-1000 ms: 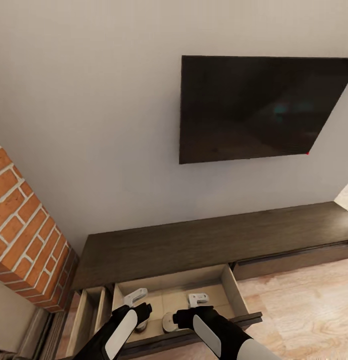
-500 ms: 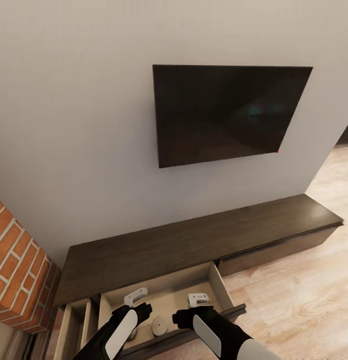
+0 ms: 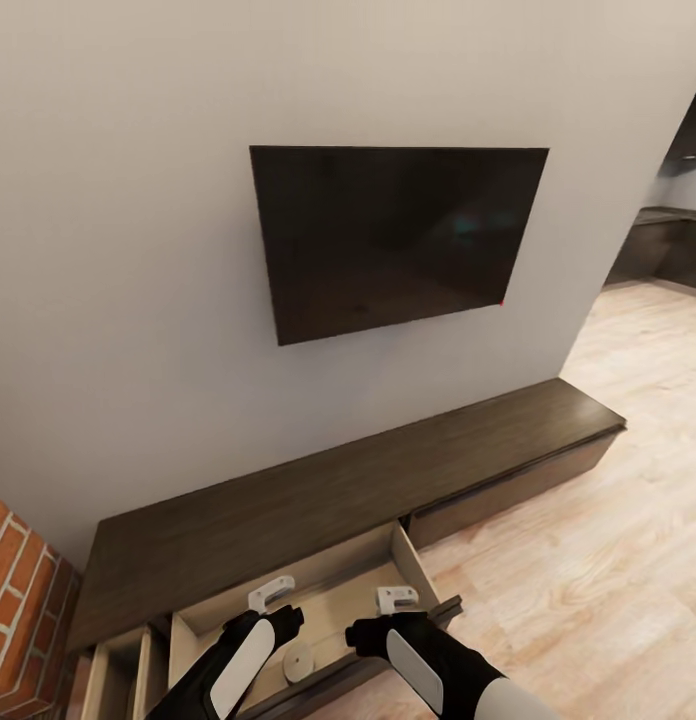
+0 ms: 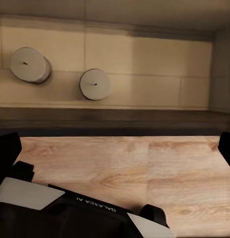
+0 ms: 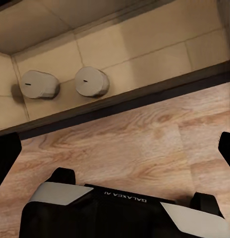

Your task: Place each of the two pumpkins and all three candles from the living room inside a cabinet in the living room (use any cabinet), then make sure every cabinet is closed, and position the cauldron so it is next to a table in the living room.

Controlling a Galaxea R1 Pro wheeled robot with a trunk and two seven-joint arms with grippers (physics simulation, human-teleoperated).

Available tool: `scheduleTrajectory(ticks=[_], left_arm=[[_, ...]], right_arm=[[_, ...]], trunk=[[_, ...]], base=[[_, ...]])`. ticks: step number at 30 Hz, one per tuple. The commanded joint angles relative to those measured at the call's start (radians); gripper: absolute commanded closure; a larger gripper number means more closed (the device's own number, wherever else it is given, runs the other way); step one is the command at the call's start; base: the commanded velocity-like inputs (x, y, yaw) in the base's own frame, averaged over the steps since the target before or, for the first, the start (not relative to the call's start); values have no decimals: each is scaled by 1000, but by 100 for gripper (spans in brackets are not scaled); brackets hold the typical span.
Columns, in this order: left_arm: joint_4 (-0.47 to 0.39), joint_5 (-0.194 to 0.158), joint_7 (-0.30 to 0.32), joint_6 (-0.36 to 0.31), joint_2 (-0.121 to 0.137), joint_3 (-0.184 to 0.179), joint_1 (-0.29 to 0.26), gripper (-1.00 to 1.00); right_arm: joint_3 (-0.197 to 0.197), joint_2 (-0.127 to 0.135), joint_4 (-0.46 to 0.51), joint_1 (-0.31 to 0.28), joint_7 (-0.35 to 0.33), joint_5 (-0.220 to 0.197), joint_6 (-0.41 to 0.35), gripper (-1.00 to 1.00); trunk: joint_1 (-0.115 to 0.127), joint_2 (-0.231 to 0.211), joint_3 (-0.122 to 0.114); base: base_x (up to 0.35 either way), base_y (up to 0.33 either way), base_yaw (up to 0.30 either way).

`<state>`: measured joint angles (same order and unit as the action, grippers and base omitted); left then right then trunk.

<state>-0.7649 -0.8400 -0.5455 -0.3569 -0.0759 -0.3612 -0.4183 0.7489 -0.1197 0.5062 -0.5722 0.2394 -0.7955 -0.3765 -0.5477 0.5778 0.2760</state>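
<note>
- We take the long, low dark brown wood-grain cabinet (image 3: 328, 500) under the black wall-mounted television (image 3: 388, 235) as our landmark; one of its wide drawers (image 3: 413, 570) stands pulled out toward us, with a second open compartment at the cabinet's brick-wall end.
- Left gripper (image 3: 271, 594): it hangs above the open drawer. In the left wrist view only its two dark fingertips (image 4: 7, 148) show, at opposite edges of the picture, so we judge the jaws spread wide and empty.
- Two tiny squat greyish-tan cylindrical candles (image 4: 29, 64) (image 4: 94, 84) rest on the pale drawer floor, near each other but apart, just behind the dark front panel. In the head view one candle (image 3: 297, 660) shows between the two arms.
- Handling judgement: the candles look light, rigid and smooth-sided. We would grip one across its round side wall, low on the body, with modest closing force; tipped on its side it could roll.
- Right gripper (image 3: 397, 599): it also hangs above the drawer, toward the cabinet's kitchen end. Its fingertips (image 5: 6, 153) likewise sit at the picture edges in the right wrist view, so we judge it wide open and carrying nothing.
- The right wrist view shows the same two candles (image 5: 39, 84) (image 5: 92, 81), here appearing to stand upright.
- The light plank floor (image 3: 608, 560) lies before the cabinet.
- We judge a third candle still outstanding, and the drawer still to be shut.
</note>
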Motion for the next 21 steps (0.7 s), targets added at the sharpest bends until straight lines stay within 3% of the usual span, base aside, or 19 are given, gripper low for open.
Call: scheduleTrajectory(ticks=[1, 17, 21], left_arm=[[-2, -7, -8, -2, 1, -3, -1, -100], [-2, -7, -9, -1, 1, -2, -1, -100], [-2, -7, -9, 0, 1, -2, -1, -100]], right_arm=[[7, 1, 2, -1, 9, -10, 0, -100], [7, 8, 0, -1, 10, -13, 73, -100], [7, 6, -2, -2, 8, -71, 105, -100]], trunk=[[4, -6, -3], [65, -118, -71], [80, -146, -88]], base=[[0, 0, -243], [0, 0, -242], [0, 0, -240]])
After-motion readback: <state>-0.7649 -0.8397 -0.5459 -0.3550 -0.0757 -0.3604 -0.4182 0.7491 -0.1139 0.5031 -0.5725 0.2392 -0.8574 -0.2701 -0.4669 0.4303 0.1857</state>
